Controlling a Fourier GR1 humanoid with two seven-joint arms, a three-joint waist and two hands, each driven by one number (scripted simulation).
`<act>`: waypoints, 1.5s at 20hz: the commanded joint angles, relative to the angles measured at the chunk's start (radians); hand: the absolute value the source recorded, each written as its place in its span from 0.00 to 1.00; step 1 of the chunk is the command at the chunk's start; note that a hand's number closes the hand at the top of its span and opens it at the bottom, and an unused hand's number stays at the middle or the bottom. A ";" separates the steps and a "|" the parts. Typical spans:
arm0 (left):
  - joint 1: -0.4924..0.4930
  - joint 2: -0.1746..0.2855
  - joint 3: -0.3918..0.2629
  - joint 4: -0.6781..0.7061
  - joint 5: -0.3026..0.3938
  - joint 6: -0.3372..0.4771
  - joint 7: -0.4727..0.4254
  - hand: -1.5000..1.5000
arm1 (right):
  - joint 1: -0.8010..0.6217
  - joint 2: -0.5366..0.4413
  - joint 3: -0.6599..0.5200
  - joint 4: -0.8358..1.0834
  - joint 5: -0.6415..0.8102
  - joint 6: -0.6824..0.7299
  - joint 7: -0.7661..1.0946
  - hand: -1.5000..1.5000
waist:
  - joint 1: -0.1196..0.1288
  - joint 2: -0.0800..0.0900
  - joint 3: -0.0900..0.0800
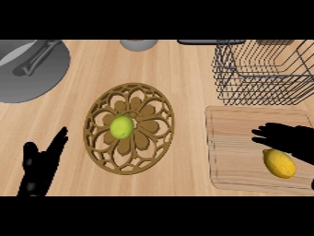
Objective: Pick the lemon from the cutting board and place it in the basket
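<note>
I count one lemon [279, 164], lying on one cutting board [234, 138] at the right. One wire basket [268, 87] stands behind the board. There is one lime [122, 126] on one wooden trivet [146, 133], and one grey pot [23, 78]. My right hand [299, 140] hovers over the board, fingers straight and close together and holding nothing, with the lemon just beside its palm. My left hand [40, 166] rests at lower left, fingers straight and pointing up.
</note>
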 commanded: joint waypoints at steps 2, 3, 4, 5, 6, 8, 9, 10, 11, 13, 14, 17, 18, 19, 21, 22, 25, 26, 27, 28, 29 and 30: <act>0.000 0.036 0.053 0.089 0.047 -0.079 0.013 0.50 | -0.046 0.050 0.005 0.016 0.033 0.047 0.025 0.00 | 0.001 0.009 -0.012; -0.057 -0.015 0.017 0.063 0.008 -0.012 0.082 0.50 | -0.028 0.065 0.004 0.113 0.063 -0.048 -0.036 0.00 | 0.000 0.011 -0.011; -0.007 -0.025 0.024 0.102 0.010 -0.032 -0.007 0.50 | 0.013 0.052 0.003 0.066 0.062 -0.047 -0.047 0.00 | -0.003 0.009 -0.011; -0.001 -0.002 0.029 0.114 0.022 -0.065 0.001 0.50 | -0.011 0.054 0.001 0.088 0.066 -0.040 -0.048 0.00 | -0.001 0.010 -0.011; 0.014 -0.011 0.028 0.031 0.021 -0.039 0.040 0.50 | 0.050 0.093 0.019 0.030 0.093 -0.076 -0.001 0.00 | -0.004 0.008 -0.011; 0.024 -0.024 0.008 0.063 -0.012 -0.029 0.026 0.50 | -0.003 0.100 0.006 0.088 0.093 -0.065 -0.032 0.00 | 0.000 0.009 -0.011; -0.061 -0.022 0.050 0.154 0.009 -0.051 -0.007 0.50 | -0.030 0.088 -0.011 0.112 0.090 -0.039 -0.044 0.00 | -0.003 0.011 -0.012; 0.037 -0.004 0.034 0.050 0.012 -0.059 0.016 0.50 | 0.033 0.148 0.025 0.121 0.123 -0.123 -0.017 0.00 | 0.001 0.009 -0.011; 0.010 0.003 0.050 0.061 0.019 -0.061 0.040 0.50 | 0.043 0.100 0.003 -0.050 0.086 0.017 0.042 0.00 | -0.010 0.006 -0.012; 0.013 -0.050 0.014 0.062 -0.013 -0.027 0.027 0.50 | 0.028 0.091 -0.020 0.109 0.114 -0.093 -0.064 0.00 | -0.003 0.009 -0.011; 0.009 0.006 0.055 0.063 0.012 -0.075 0.036 0.50 | -0.031 0.130 -0.007 0.140 0.127 -0.075 -0.054 1.00 | 0.003 0.010 -0.011; 0.022 -0.037 0.022 0.018 -0.003 -0.048 0.062 0.50 | -0.021 0.115 -0.012 0.135 0.150 -0.175 -0.133 1.00 | 0.002 0.009 -0.011; 0.017 -0.031 0.025 0.004 -0.010 -0.040 0.086 0.50 | 0.004 0.103 -0.017 0.066 0.156 -0.164 -0.112 1.00 | -0.004 0.007 -0.011; 0.049 -0.020 0.042 0.062 -0.018 -0.065 -0.016 0.50 | -0.027 0.120 0.002 0.152 0.199 -0.212 -0.131 1.00 | 0.004 0.010 -0.011; 0.002 -0.033 0.027 -0.049 -0.004 -0.038 0.137 0.50 | 0.010 0.142 -0.005 0.168 0.218 -0.291 -0.142 1.00 | 0.001 0.009 -0.010; 0.005 -0.048 0.036 0.092 -0.031 -0.045 0.012 0.50 | 0.003 0.118 -0.022 0.189 0.214 -0.295 -0.175 1.00 | -0.002 0.010 -0.011; 0.009 -0.021 0.056 0.045 -0.017 -0.076 0.047 0.50 | -0.021 0.208 0.013 0.132 0.243 -0.227 -0.091 1.00 | -0.002 0.008 -0.012; 0.003 -0.009 0.087 0.105 -0.002 -0.107 -0.007 0.50 | -0.020 0.173 -0.028 0.150 0.215 -0.241 -0.152 1.00 | -0.004 0.009 -0.012; 0.049 -0.068 0.020 0.017 -0.058 -0.038 0.013 0.50 | -0.058 0.192 -0.028 0.262 0.252 -0.310 -0.173 1.00 | 0.004 0.009 -0.011; 0.022 -0.033 0.072 0.049 -0.010 -0.076 0.039 0.50 | -0.037 0.178 -0.037 0.145 0.231 -0.253 -0.145 1.00 | -0.003 0.008 -0.012; 0.084 -0.016 0.064 0.004 -0.012 -0.087 0.025 0.50 | -0.015 0.261 -0.030 0.131 0.249 -0.226 0.022 1.00 | -0.001 0.006 -0.012; 0.045 -0.022 0.057 0.005 -0.017 -0.078 0.041 0.50 | -0.015 0.347 -0.005 0.106 0.286 -0.199 0.171 1.00 | -0.006 0.005 -0.013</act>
